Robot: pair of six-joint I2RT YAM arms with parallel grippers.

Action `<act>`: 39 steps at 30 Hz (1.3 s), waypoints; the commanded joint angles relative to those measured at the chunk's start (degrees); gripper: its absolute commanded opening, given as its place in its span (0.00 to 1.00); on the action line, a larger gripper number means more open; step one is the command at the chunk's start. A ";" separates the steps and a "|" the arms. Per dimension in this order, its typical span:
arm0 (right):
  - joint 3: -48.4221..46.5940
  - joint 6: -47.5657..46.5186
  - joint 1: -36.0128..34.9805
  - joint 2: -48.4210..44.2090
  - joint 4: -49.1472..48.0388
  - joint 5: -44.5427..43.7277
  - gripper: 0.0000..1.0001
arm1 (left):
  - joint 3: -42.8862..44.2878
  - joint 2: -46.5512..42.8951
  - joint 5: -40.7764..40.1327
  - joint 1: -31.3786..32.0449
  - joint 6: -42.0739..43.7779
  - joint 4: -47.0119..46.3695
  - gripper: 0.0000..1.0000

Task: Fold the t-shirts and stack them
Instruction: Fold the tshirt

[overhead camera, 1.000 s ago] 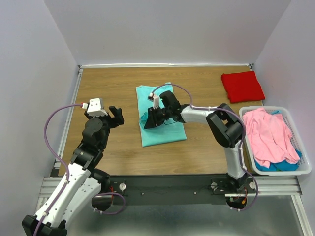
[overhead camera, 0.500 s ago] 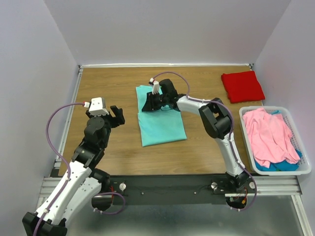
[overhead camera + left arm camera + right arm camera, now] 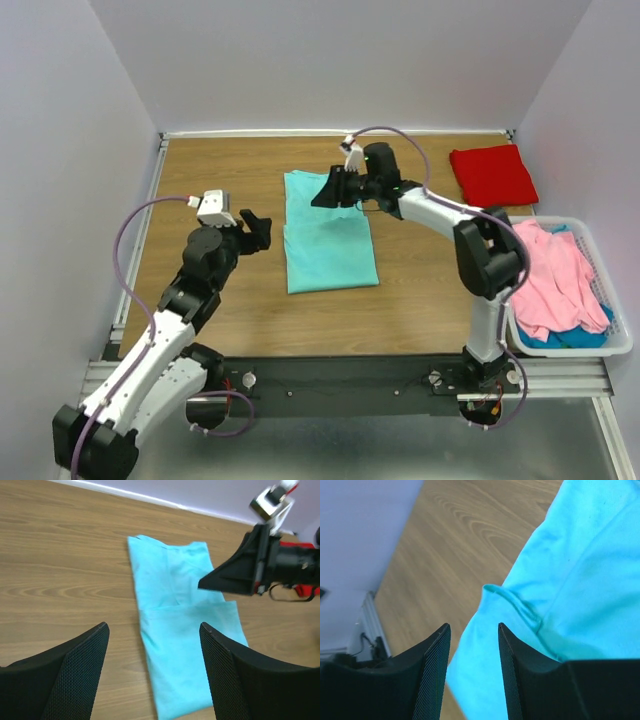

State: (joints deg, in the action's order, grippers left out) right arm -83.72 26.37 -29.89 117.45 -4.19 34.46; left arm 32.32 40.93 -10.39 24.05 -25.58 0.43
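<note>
A folded aqua-teal cloth t-shirt (image 3: 328,232) lay flat mid-table, a long rectangle. Its long axis ran from the far wall toward the arm bases, leaning slightly. Your right end effector (image 3: 320,192) hovered over the shirt's far end, jaws parted, nothing pinched. Your left end effector (image 3: 257,228) hung just left of the shirt's long left edge, spread wide and empty. Bare wooden table (image 3: 220,170) lay open on the left and between this shirt and a folded bright red shirt (image 3: 492,175) at the far right. A white plastic basket (image 3: 620,345) at the right edge held pink (image 3: 545,275) and blue-teal (image 3: 580,335) shirts.
</note>
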 commanded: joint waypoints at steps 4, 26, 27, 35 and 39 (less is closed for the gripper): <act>13.56 1.93 3.69 -8.72 -3.10 6.85 0.50 | -0.76 13.19 18.29 -0.24 -10.44 -13.59 0.72; 22.81 13.97 16.36 7.72 -25.78 14.40 0.50 | 5.57 60.68 30.26 -5.95 -25.39 -38.03 0.51; 22.90 14.23 16.35 6.84 -25.87 14.58 0.50 | 4.61 60.07 30.17 -6.12 -25.65 -38.65 0.51; 21.76 22.40 12.23 -3.80 -30.87 16.26 0.51 | 3.19 49.87 26.92 -6.21 -25.57 -40.15 0.54; 20.10 28.03 8.89 -1.89 -36.68 14.77 0.51 | 3.89 51.61 28.05 -6.21 -27.94 -41.64 0.53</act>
State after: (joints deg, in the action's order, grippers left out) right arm -61.98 48.86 -18.13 114.72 -35.05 50.22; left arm 35.90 91.29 18.41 18.11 -51.55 -39.13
